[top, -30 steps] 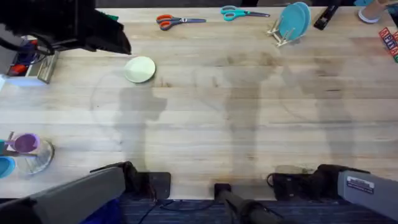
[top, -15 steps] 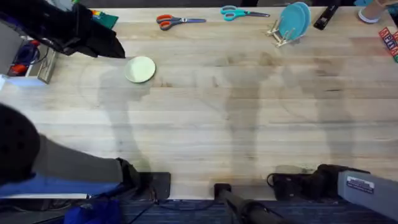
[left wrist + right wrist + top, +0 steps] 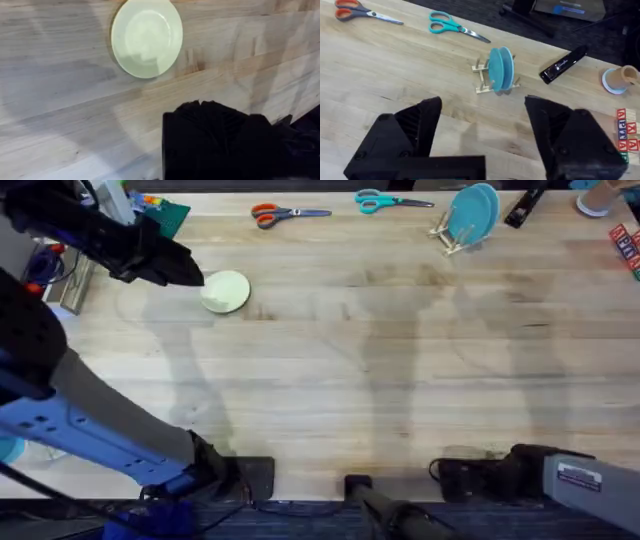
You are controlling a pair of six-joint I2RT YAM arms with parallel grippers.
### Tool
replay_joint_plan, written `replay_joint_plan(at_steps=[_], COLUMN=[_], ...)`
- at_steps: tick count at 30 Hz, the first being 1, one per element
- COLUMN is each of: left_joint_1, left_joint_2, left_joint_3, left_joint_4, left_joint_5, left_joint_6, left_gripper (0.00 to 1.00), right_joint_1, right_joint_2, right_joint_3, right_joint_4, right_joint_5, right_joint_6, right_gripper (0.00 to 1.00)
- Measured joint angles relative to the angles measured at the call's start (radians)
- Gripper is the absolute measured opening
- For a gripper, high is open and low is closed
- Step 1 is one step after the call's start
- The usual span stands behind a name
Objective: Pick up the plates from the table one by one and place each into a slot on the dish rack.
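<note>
Teal plate (image 3: 474, 213) already stands in the dish rack (image 3: 449, 235) far right, our right gripper (image 3: 482, 132) is wide apart, and the cream-yellow plate (image 3: 225, 291) waits flat, far left.

Red blocks (image 3: 628, 131) at the counter's (image 3: 395, 70) edge, past the dish rack (image 3: 485, 80), carry letters, seemingly "A" and "X". The white label (image 3: 580, 476) on the right arm bears print too small to read.
</note>
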Motion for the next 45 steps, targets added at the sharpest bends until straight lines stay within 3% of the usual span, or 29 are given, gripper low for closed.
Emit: replay_joint_plan(at_steps=[12, 23, 32, 45], left_joint_1=[0.093, 0.095, 0.094, 0.081], left_joint_2=[0.113, 0.116, 0.131, 0.257], left_joint_3=[0.000, 0.000, 0.000, 0.000], left_joint_4=[0.048, 0.175, 0.199, 0.242], left_joint_5=[0.059, 0.110, 0.142, 0.158], left_joint_6=[0.011, -0.013, -0.041, -0.051], left_gripper=[0.039, 0.038, 0.038, 0.038], right_joint_1=[0.000, 0.000, 0.000, 0.000], right_joint_2=[0.000, 0.000, 0.000, 0.000], right_joint_3=[0.000, 0.000, 0.000, 0.000], right_joint_4=[0.000, 0.000, 0.000, 0.000], right_joint_5=[0.000, 0.000, 0.000, 0.000], right_joint_6=[0.009, 0.019, 0.019, 0.019], right_gripper=[0.994, 0.993, 0.994, 0.994])
